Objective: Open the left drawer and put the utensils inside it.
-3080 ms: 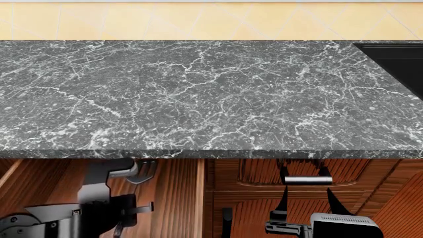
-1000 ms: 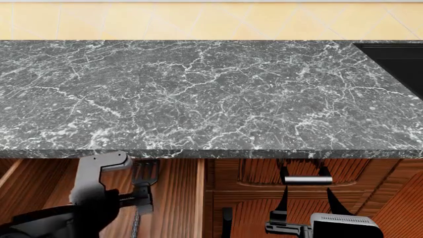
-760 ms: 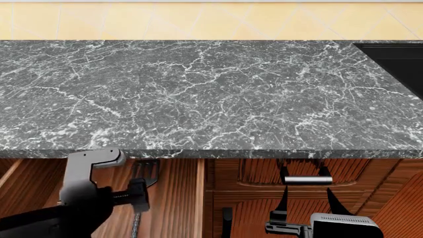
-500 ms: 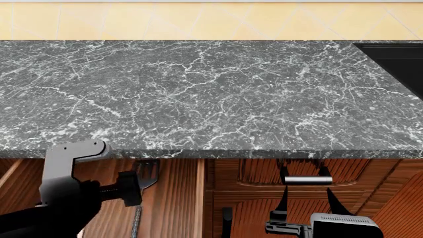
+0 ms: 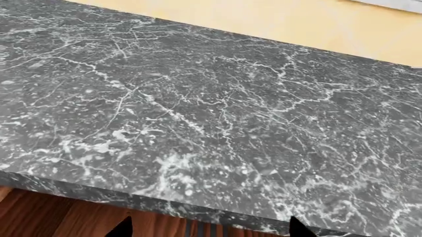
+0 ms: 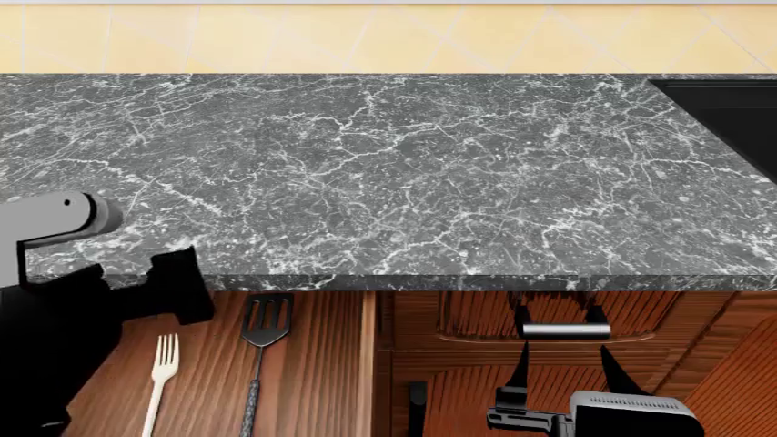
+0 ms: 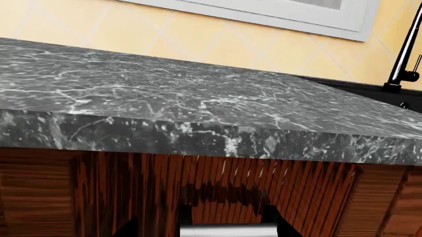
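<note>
The left drawer (image 6: 318, 364) stands open below the counter edge, showing its striped wooden floor. On that floor lie the utensils side by side: a white fork (image 6: 162, 373) and, to its right, a dark grey slotted spatula (image 6: 264, 323). My left gripper (image 6: 122, 259) hangs open and empty above the drawer's left part, level with the counter edge. In the left wrist view its gripper (image 5: 209, 229) shows two tips wide apart. My right gripper (image 6: 559, 314) is open, its fingers either side of the silver bar handle (image 6: 566, 331) of the neighbouring drawer; that handle (image 7: 228, 231) also shows at the bottom of the right wrist view.
The grey marble counter (image 6: 388, 173) spans the view, backed by a yellow tiled wall. A black sink (image 6: 729, 109) sits at the counter's far right, with a black faucet (image 7: 402, 49). The drawer's right wall (image 6: 368, 364) stands between the drawer and the cabinet front.
My left arm has risen out of the drawer and swung left, up to the counter edge. The spatula stays on the drawer floor and the fork is now uncovered. The right arm has not moved.
</note>
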You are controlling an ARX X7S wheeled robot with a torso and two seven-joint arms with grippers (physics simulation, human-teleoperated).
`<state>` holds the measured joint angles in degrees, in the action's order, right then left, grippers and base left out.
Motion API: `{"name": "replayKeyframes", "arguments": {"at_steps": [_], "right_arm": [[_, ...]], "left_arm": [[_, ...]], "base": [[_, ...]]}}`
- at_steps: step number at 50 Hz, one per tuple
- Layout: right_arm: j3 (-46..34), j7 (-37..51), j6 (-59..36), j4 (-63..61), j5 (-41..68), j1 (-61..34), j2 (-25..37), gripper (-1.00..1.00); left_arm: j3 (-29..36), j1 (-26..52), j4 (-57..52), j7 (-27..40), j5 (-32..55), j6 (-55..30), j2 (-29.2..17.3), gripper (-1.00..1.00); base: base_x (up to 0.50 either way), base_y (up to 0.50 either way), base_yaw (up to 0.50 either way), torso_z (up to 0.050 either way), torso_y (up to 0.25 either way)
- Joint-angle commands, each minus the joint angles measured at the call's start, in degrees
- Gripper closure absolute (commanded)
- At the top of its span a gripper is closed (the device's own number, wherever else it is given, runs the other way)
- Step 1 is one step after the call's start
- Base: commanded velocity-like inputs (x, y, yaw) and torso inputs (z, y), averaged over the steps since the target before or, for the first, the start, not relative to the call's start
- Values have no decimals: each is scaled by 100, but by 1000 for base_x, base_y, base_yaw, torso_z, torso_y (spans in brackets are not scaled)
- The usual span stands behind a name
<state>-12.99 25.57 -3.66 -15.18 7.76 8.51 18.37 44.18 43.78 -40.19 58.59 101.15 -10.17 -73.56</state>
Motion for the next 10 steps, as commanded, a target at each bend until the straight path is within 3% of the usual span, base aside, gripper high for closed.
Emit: {"name": "replayKeyframes", "arguments": {"at_steps": [1, 10], "right_arm": [[-2, 2, 2, 1, 2, -1, 2, -100], [-14, 16, 4, 2, 11, -4, 13, -100]], "left_arm": [[-323, 351, -404, 179, 118, 0, -357, -100], [-544, 191, -652, 141, -98, 693, -804, -100]], "base": [[0, 0, 0, 0, 0], [0, 0, 0, 0, 0]]}}
